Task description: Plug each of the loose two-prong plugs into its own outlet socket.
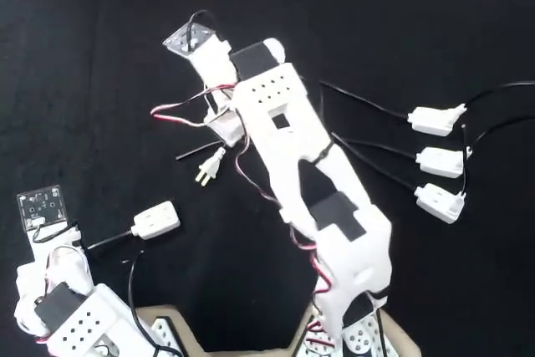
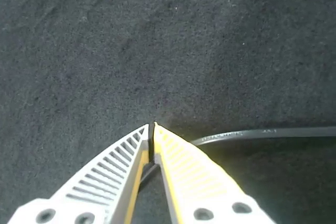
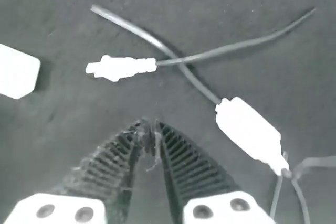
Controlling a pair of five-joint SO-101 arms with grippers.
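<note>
**Location.** The loose two-prong plug (image 1: 210, 168) lies flat on the table (image 1: 92, 81), left of centre in the high view and just beside the right arm. Its prongs point down-left toward a single outlet socket (image 1: 155, 220), which sits apart from it in the lower left. Three further sockets (image 1: 440, 161) form a column at the right side, each with cords attached. Each has a plug fitted into it.

**Gripper state.**
- Right gripper (image 3: 151, 128): jaws closed tip to tip and holding nothing, poised above the table near the plug.
- Left gripper (image 2: 153, 127): jaws likewise closed, tips low over the table, with a black cord (image 2: 262, 132) held between them.

**Handling.** The plug appears to be a light, rigid moulded body on a thin, springy cord. The cord will likely drag on the plug and twist it once lifted.
- Grip across the flat sides of the plug body, behind the prongs.
- Do not grip the prongs or the cord.
- The outlet socket looks equally light and is not anchored, so it will probably slide under insertion force. Brace it by its body with the other gripper.
</note>
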